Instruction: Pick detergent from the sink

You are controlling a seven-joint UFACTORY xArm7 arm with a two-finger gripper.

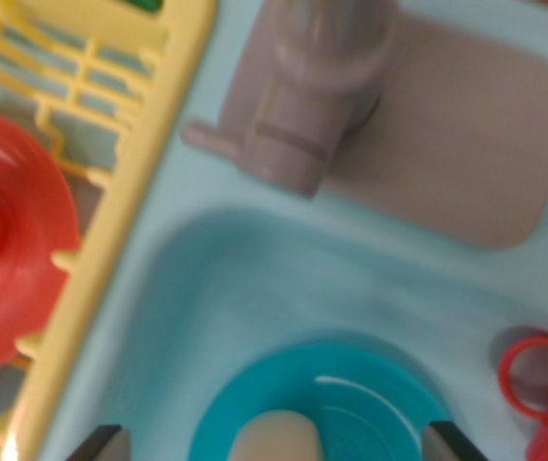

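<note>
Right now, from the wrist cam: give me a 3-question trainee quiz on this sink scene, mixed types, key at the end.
1. True or false: the teal bowl lies inside the light blue sink.
2. Which thing sits in the yellow dish rack on the wrist view's left?
A. a red plate
B. a green cup
C. a metal pan
3. Fill in: the grey faucet stands on the sink's rim, ______ the basin in the picture.

Key
1. True. A pale rounded object rests in the bowl; blur hides what it is.
2. A, the red plate.
3. above. The gripper fingertips flank the bowl, apart.
</note>
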